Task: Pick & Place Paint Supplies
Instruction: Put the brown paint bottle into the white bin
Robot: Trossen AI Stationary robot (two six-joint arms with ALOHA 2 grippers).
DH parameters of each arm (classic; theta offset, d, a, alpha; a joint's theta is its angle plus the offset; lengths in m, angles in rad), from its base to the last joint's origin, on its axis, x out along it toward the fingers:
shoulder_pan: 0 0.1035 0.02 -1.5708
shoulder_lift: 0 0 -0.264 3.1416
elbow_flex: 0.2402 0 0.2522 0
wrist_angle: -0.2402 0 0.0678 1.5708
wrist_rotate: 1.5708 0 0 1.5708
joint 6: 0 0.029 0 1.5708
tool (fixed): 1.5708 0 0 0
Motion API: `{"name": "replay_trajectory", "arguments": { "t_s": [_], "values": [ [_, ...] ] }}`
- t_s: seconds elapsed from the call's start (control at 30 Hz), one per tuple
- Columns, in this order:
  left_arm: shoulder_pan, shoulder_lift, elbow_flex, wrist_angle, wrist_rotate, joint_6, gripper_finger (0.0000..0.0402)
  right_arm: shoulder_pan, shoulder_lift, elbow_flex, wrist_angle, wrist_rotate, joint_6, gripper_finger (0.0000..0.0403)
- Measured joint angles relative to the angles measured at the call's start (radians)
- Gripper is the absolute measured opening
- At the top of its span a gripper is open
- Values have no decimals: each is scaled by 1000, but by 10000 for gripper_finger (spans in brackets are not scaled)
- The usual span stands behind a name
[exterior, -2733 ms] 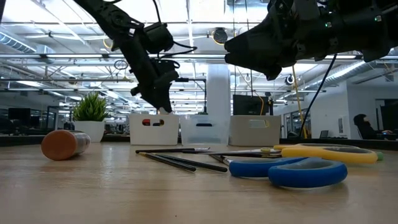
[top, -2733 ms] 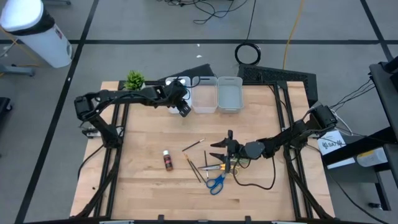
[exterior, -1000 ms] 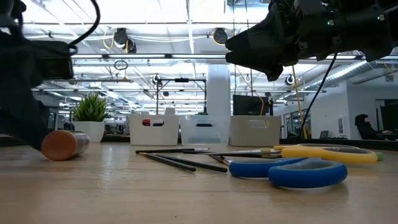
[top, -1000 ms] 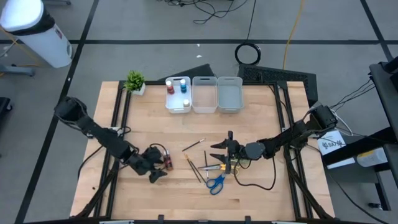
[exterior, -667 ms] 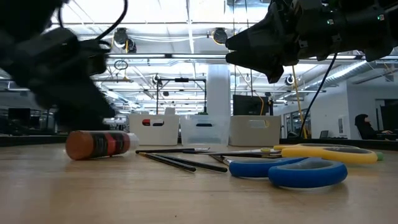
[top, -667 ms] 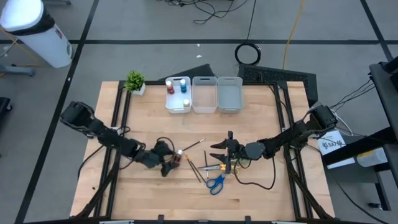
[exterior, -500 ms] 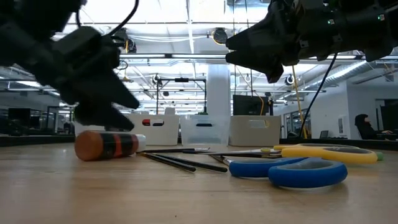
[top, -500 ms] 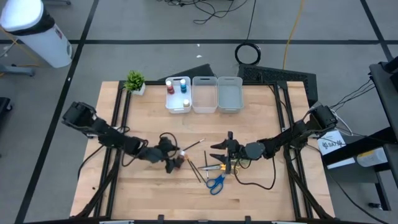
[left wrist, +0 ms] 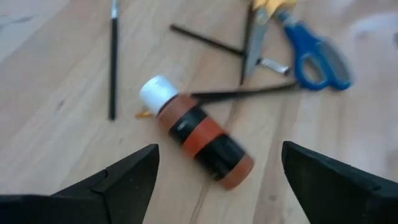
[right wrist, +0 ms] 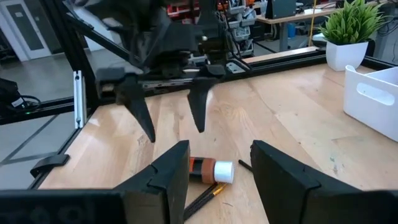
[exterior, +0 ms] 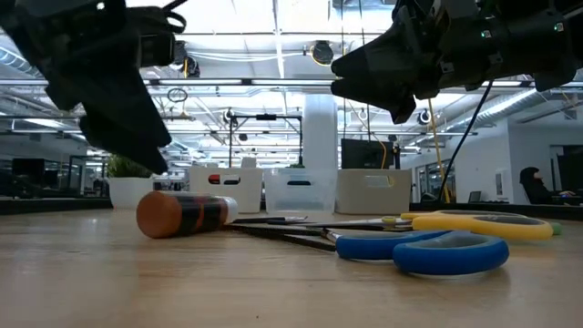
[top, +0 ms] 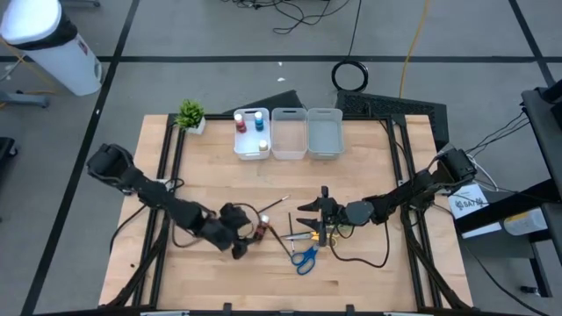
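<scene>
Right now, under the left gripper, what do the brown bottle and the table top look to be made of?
The brown paint bottle, lying on its side, looks like smooth plastic: a white screw cap, a glossy black-and-orange label band. The table top looks like pale finished wood, with visible grain and plank seams. The left gripper is open above the bottle, not touching it.

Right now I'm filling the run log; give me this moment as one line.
left pincer: open, above brown paint bottle | bottle: lying on table, not gripped | right pincer: open, waiting near scissors
</scene>
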Motion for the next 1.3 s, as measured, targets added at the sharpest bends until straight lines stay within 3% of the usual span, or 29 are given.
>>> {"name": "replay_trajectory", "arguments": {
  "t_s": [0.17, 0.5, 0.7, 0.97, 1.3],
  "values": [
    [-18, 106, 165, -143, -19, -81, 318, 0, 0, 0, 0, 0, 0, 155],
    [41, 310, 254, -189, 78, -245, 315, 0, 0, 0, -1, 0, 0, 155],
    [73, 331, 258, -249, 118, -250, 304, 0, 0, 0, -7, 0, 0, 155],
    [67, 327, 255, -198, 109, -52, 290, 0, 11, 1, -18, -1, -3, 155],
    [75, 330, 253, -183, 85, -70, 266, -5, 229, 140, -24, -6, -26, 155]
  ]
}}
